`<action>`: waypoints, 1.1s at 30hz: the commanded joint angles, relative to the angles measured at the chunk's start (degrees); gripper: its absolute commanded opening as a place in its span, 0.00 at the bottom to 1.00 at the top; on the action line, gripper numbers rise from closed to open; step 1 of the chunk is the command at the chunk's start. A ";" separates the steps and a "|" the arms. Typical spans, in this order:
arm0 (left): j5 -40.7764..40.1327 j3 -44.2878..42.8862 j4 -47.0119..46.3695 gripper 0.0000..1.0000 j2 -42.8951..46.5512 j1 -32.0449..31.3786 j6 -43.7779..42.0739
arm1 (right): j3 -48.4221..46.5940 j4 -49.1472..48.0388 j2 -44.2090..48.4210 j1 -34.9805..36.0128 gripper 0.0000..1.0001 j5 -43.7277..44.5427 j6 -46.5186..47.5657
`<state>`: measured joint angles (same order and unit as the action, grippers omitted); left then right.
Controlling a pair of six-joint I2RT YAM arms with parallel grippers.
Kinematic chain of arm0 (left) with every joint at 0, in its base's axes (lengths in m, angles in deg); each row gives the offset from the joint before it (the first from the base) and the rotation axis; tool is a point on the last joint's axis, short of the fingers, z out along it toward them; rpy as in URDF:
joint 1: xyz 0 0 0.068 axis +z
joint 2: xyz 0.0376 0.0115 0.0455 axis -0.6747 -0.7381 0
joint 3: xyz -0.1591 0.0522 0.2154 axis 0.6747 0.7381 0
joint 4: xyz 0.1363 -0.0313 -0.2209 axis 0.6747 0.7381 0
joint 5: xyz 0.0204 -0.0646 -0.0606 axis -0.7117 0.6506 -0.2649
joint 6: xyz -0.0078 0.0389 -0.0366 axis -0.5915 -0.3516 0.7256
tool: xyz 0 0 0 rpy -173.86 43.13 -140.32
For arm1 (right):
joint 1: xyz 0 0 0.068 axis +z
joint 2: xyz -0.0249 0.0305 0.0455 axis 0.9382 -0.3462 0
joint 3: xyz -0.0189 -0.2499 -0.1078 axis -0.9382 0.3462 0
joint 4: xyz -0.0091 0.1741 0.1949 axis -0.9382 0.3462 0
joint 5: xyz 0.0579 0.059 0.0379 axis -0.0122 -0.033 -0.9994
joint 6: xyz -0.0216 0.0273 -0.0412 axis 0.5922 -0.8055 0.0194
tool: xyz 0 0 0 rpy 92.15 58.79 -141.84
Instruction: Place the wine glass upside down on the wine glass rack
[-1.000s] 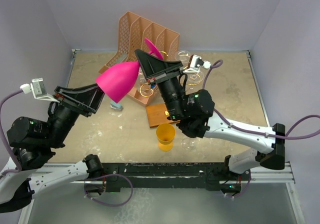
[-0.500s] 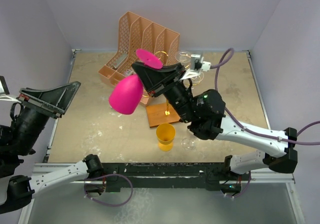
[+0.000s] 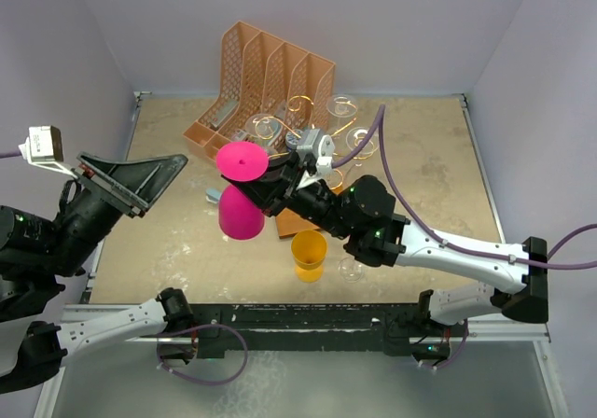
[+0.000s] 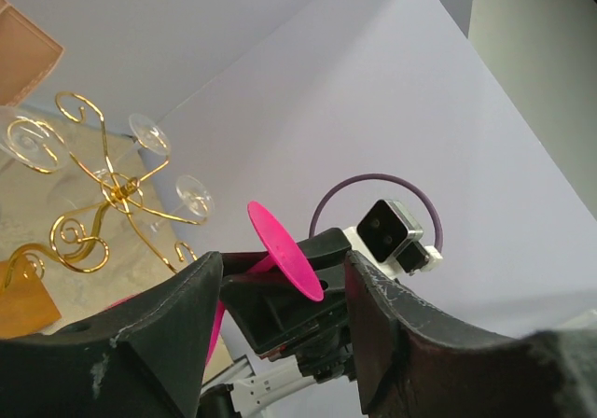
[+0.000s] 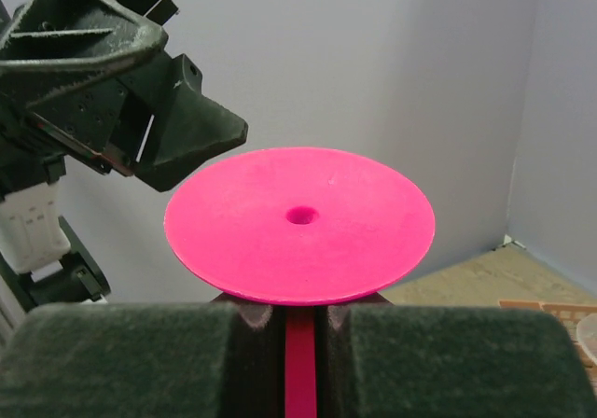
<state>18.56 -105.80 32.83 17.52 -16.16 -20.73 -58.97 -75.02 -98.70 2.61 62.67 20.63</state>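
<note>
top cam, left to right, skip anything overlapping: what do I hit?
left gripper → pink wine glass → orange cup → clear glass

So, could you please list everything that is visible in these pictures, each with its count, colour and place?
wine glass: one, pink, held upside down above the table, foot on top.
wine glass rack: one, gold wire on a brown wooden base, middle of the table.
hanging glasses: at least three, clear, on the rack's arms.
loose glass: one, clear, on the table beside the cup.
cup: one, orange-yellow, upright, near the front edge.
file organizer: one, peach, at the back of the table.
table: one, mottled beige.
right gripper: one, black, shut on the wine glass's stem.
left gripper: one, black, open and empty, at the left.
</note>
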 commanded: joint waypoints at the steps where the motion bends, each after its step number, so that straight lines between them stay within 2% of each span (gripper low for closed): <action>1: 3.71 0.60 -1.28 0.53 -0.39 -0.04 3.93 | -0.94 -1.82 1.24 0.21 0.00 -2.00 6.05; 8: 1.88 -0.25 8.63 0.53 -0.78 -0.03 8.11 | -2.56 0.43 -0.11 0.22 0.00 -1.14 10.30; 13: 5.46 1.97 7.64 0.53 0.21 -0.03 10.92 | -4.54 2.45 -2.08 0.24 0.00 -1.87 11.33; 19: 5.59 6.35 4.60 0.53 1.35 -0.03 14.27 | -5.64 3.59 -3.74 0.67 0.00 -2.91 11.57; 26: 0.87 8.97 3.38 0.39 2.95 0.01 15.46 | -4.59 3.51 -3.97 0.86 0.00 -4.14 11.68; 33: -2.70 11.69 1.22 0.30 4.69 0.01 17.67 | -3.27 2.68 -3.58 0.94 0.00 -4.72 12.04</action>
<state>18.85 -94.90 38.01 21.43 -16.16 -4.89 -61.62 -68.48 -103.66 3.27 59.37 31.49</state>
